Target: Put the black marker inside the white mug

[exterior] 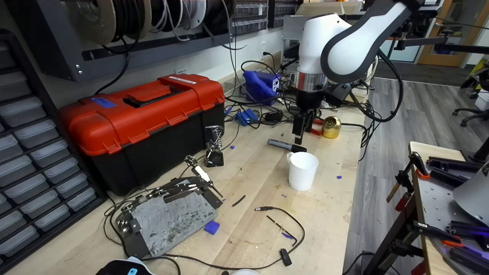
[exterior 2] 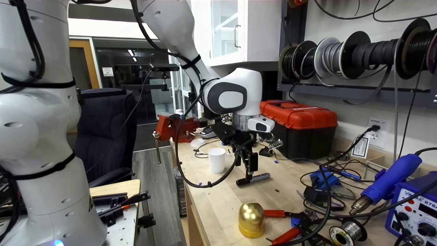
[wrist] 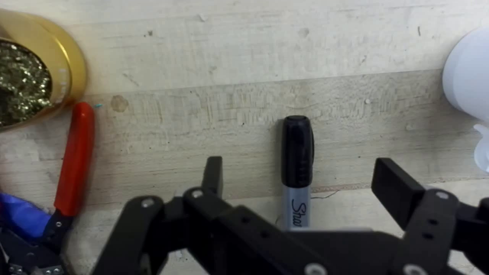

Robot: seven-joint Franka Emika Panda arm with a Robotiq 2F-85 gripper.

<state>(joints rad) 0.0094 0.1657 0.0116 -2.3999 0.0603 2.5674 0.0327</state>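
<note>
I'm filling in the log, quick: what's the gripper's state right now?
Gripper: open, holding nothing; the black marker shows between its spread jaws in the wrist view.

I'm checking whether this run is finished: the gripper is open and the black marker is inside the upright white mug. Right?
No: the black marker lies on the workbench, outside the white mug, as both exterior views show. The gripper is open and the mug upright.

Wrist view: gripper [wrist: 297, 177] linkage (slightly blurred) hid the lower end of the black marker [wrist: 297, 164] and part of its lettering. Right edge cropped the white mug [wrist: 470, 78]; left edge cut the gold container [wrist: 74, 68] and red-handled pliers [wrist: 73, 164]. In an exterior view 1 fingertip [exterior 2: 249, 172] overlapped the marker; contact was unreadable.
</note>
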